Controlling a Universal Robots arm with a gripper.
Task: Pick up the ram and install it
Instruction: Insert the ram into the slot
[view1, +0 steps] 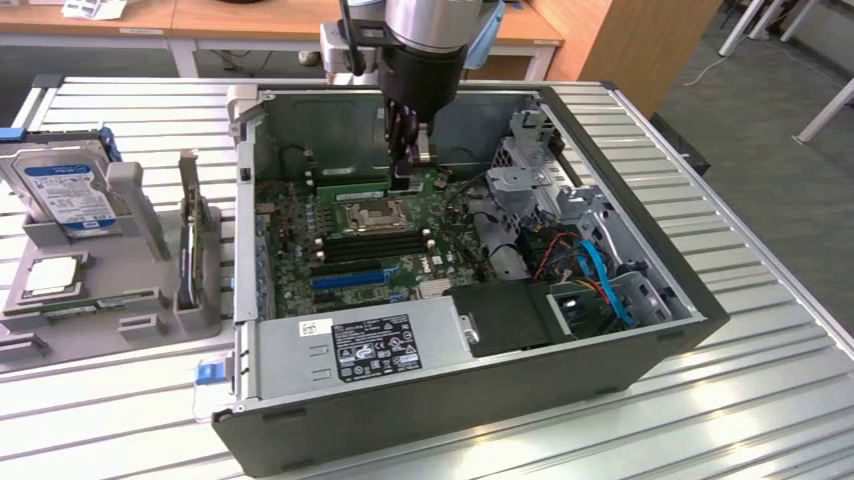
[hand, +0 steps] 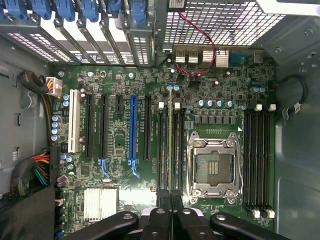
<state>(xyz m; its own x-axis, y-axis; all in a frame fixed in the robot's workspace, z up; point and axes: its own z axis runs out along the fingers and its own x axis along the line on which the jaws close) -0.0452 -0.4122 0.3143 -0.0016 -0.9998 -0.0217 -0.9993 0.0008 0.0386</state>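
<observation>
Starting at the left edge of the exterior view and passing a grey fixture (view1: 134, 195), carrying a blue-labelled hard drive (view1: 60, 190) in the upper left of the frame and a square silver processor chip (view1: 51, 275) just below it. Moving right to the open computer case (view1: 467, 420) lying on the slatted metal table (view1: 774, 400), with its motherboard (view1: 300, 235) facing up. Reaching down into the case from the upper middle of the frame, the gripper (view1: 407, 183) pinching narrow on the ram (view1: 358, 188), a green stick lying level just above the empty processor socket (view1: 367, 212) in the picture. Ending at the blue cables (view1: 603, 275) in the case's right-hand corner. In the wrist view, holding the ram (hand: 171, 150) edge-on along the memory slots, between the blue expansion slot (hand: 133, 130) and the socket (hand: 215, 162), with the gripper (hand: 172, 212) clamping it from both sides; not showing whether seated in a slot or hanging above it.
</observation>
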